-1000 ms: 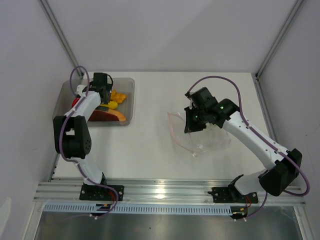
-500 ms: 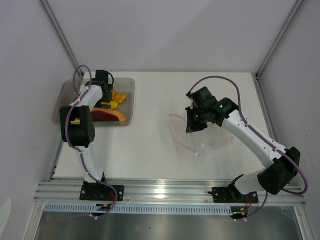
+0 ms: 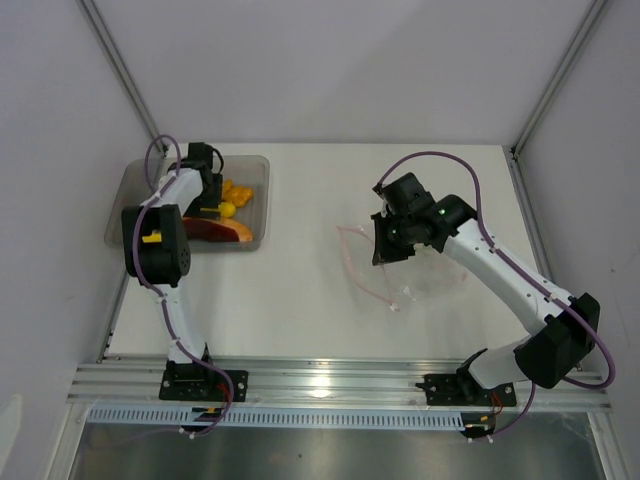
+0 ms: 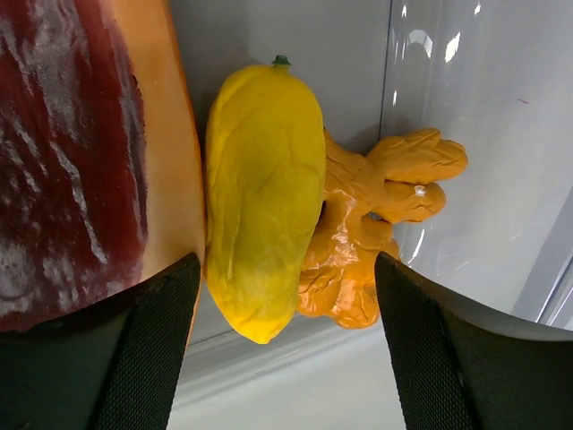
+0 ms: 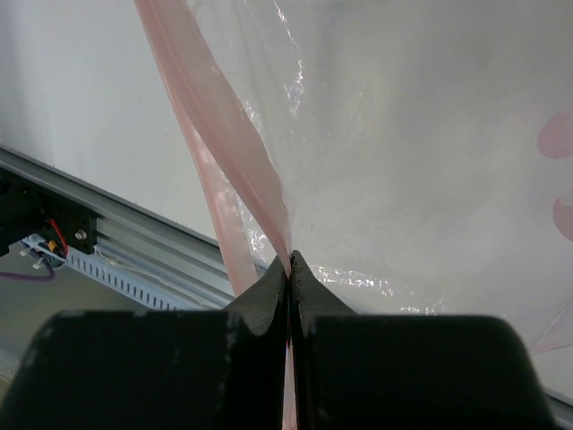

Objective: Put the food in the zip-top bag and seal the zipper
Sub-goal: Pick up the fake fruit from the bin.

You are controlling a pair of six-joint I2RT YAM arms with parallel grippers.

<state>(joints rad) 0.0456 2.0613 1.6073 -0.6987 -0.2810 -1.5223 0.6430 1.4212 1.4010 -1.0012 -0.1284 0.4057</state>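
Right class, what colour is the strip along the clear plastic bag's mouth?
The strip is pale pink, clearest in the right wrist view.

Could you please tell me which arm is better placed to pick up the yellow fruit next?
Probably left: the left claw stands open astride the yellow fruit in the tray, while the right claw is shut on the bag's pink strip.

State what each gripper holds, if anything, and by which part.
The right gripper pinches the zip-top bag by its zipper strip. The left gripper holds nothing; its open jaws straddle a yellow toy food.
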